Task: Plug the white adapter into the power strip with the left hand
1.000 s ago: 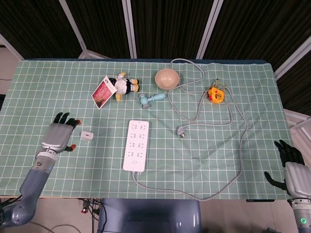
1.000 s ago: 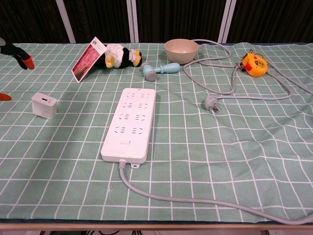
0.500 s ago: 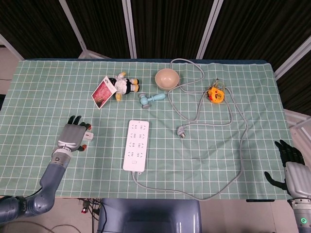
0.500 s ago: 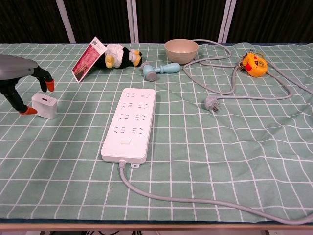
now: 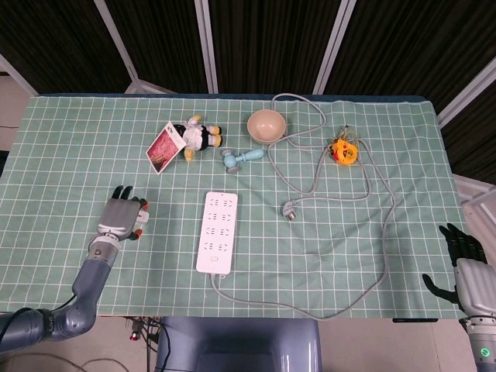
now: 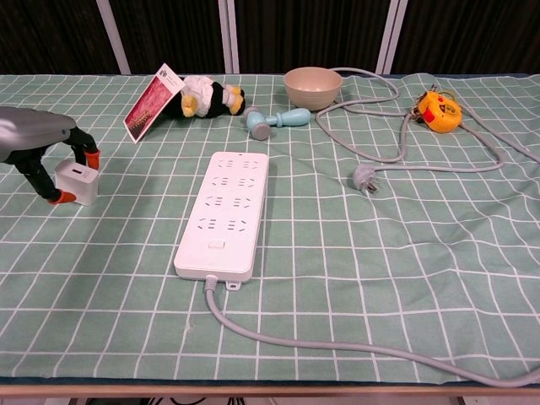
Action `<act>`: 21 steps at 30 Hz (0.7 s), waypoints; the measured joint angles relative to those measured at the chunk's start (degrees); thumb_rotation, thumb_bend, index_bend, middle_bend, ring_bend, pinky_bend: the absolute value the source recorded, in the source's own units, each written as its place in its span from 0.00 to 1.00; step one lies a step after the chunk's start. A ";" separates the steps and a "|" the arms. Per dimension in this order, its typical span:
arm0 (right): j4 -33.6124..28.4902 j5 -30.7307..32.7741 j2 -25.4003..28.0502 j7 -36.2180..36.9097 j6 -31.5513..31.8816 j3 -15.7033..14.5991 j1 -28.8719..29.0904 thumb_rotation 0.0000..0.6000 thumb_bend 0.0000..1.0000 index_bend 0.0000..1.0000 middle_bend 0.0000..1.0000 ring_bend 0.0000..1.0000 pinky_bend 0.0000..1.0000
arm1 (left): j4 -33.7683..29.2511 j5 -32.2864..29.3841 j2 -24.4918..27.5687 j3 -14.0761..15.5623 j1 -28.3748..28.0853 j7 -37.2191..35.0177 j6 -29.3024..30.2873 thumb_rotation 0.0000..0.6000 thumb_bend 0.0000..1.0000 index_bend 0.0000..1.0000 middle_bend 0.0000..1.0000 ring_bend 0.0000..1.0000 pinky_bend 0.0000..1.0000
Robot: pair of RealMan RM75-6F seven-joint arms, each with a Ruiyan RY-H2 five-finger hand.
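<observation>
One green checked tablecloth (image 5: 77, 139) covers the whole table and carries every item below.

Grey cable (image 5: 384, 232): runs from the near end of the power strip along the near edge, up the right side, and loops by the far edge to a loose plug (image 5: 290, 210) lying right of the strip.

White power strip (image 5: 218, 232): lies lengthwise at mid-cloth, toward the near edge, sockets up.

Left hand (image 5: 121, 218): near the left edge, fingers arched down over the white adapter (image 6: 77, 184); in the chest view one orange-tipped finger (image 6: 89, 156) stands at its far side and another at its near left side. Whether they press it I cannot tell; the adapter sits upright on the cloth, well apart from the strip's left side.

Right hand (image 5: 463, 263): off the near right corner, dark fingers apart, holding nothing.

Beige bowl (image 5: 266, 125): near the far edge, centre.

Plush penguin (image 5: 198, 137): on its side left of the bowl, with a red-printed card (image 5: 163, 149) at its left.

Pale blue toy hammer (image 5: 239, 158): between penguin and bowl, nearer.

Orange-yellow toy: right of the bowl, inside the cable loop.
</observation>
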 measured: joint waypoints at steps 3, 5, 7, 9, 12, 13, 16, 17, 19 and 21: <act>0.00 0.06 -0.02 -0.02 0.01 0.02 -0.01 1.00 0.35 0.00 0.00 0.00 0.00 | 0.70 -0.03 -0.42 0.29 -0.16 -0.45 0.03 1.00 0.28 0.38 0.36 0.03 0.05; 0.02 0.07 -0.04 -0.04 0.02 0.03 -0.01 1.00 0.35 0.00 0.00 0.00 0.00 | 1.04 -0.03 -0.60 0.49 -0.25 -0.65 0.04 1.00 0.34 0.43 0.42 0.05 0.07; 0.02 0.04 -0.05 -0.03 0.05 0.03 -0.02 1.00 0.35 0.00 0.00 0.00 0.00 | 1.31 0.01 -0.80 0.61 -0.30 -0.95 0.17 1.00 0.40 0.50 0.49 0.08 0.08; 0.01 0.04 -0.05 -0.03 0.08 0.04 -0.02 1.00 0.35 0.00 0.00 0.00 0.00 | 1.47 0.20 -1.02 0.61 -0.26 -1.30 0.54 1.00 0.45 0.57 0.55 0.11 0.09; -0.03 0.04 -0.03 -0.02 0.16 0.07 -0.06 1.00 0.35 0.00 0.00 0.00 0.00 | 1.62 1.21 -1.37 0.68 -0.05 -1.92 1.37 1.00 0.48 0.62 0.61 0.14 0.10; -0.03 0.02 -0.03 -0.01 0.21 0.07 -0.07 1.00 0.35 0.00 0.00 0.00 0.00 | 1.61 1.68 -1.44 0.70 0.04 -2.24 1.64 1.00 0.48 0.63 0.61 0.14 0.10; -0.01 0.02 -0.05 0.04 0.25 0.07 -0.11 1.00 0.35 0.00 0.00 0.00 0.00 | 1.24 3.58 -1.44 0.64 0.39 -3.57 2.49 1.00 0.48 0.64 0.63 0.14 0.10; -0.02 0.01 -0.05 0.06 0.25 0.07 -0.11 1.00 0.35 0.00 0.00 0.00 0.00 | 0.99 4.24 -1.33 0.59 0.49 -4.00 2.76 1.00 0.48 0.64 0.63 0.14 0.10; -0.02 -0.01 -0.04 0.08 0.25 0.07 -0.10 1.00 0.35 0.00 0.00 0.00 0.00 | 0.10 5.94 -0.90 0.38 0.71 -5.06 3.40 1.00 0.48 0.64 0.63 0.14 0.10; -0.05 0.01 -0.02 0.14 0.24 0.08 -0.11 1.00 0.35 0.00 0.00 0.00 0.00 | -1.25 7.66 -0.22 -0.03 0.86 -6.19 3.97 1.00 0.48 0.64 0.63 0.14 0.10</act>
